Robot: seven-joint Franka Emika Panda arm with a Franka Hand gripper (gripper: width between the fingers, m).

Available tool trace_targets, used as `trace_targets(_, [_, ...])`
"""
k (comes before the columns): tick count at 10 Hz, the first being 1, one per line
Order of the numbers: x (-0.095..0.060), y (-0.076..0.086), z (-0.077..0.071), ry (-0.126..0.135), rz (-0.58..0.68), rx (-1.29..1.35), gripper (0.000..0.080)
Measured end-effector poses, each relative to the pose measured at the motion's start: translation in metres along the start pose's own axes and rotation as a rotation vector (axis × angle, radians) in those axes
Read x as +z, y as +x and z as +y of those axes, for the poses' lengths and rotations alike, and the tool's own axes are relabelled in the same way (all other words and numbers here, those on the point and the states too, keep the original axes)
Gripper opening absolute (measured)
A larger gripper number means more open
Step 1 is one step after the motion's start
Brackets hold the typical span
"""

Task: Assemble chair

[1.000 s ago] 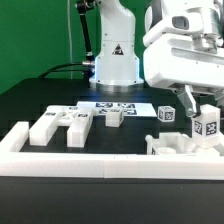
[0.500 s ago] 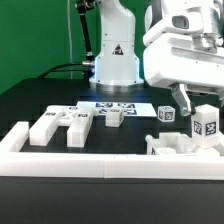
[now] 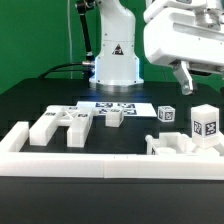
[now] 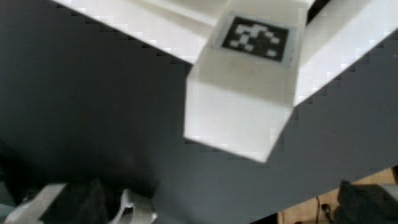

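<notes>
Along the front edge of the black table (image 3: 30,103) runs a long white border rail (image 3: 90,163). Just behind it, near the front corner on the exterior view's right, sits the chair's chunky matte-white base piece (image 3: 178,146). An upright matte-white block (image 3: 205,124) bearing a black-and-white square tag stands against it. Toward the exterior view's left lie loose blocky white chair pieces (image 3: 60,126). A small white block (image 3: 115,117) and a small tagged white cube (image 3: 166,113) lie farther back, near mid-table. Behind them lies the flat marker board (image 3: 120,104), then the arm's white pedestal (image 3: 115,60). The two-finger gripper (image 3: 200,82) hangs above the upright block, clear of it, its fingers (image 4: 71,203) spread wide with nothing between them.
</notes>
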State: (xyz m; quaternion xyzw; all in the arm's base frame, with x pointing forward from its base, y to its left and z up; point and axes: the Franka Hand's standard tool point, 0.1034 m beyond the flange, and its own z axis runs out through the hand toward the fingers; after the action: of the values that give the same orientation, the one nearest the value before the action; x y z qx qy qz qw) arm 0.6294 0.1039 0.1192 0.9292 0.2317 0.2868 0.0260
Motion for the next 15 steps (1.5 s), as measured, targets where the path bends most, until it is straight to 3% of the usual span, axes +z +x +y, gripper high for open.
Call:
trace_targets(2, [0.002, -0.003, -0.004, 0.021, -0.041, -0.001, 0.0649])
trace_targets(4, [0.008, -0.004, -0.016, 0.097, -0.21, 0.019, 0.0649])
trace_targets(6, [0.007, -0.006, -0.023, 0.155, -0.366, 0.054, 0.0649])
trace_targets(8, [0.007, -0.002, -0.029, 0.177, -0.455, 0.065, 0.0649])
trace_targets(9, [0.004, -0.008, -0.032, 0.196, -0.526, 0.074, 0.0649])
trace_targets(11, [0.003, -0.005, -0.02, 0.199, -0.535, 0.08, 0.0649])
trace_targets(13, [0.004, -0.01, -0.01, 0.225, -0.604, 0.146, 0.0649])
trace_targets(15, [0.006, -0.017, -0.012, 0.237, -0.637, 0.204, 0.0649])
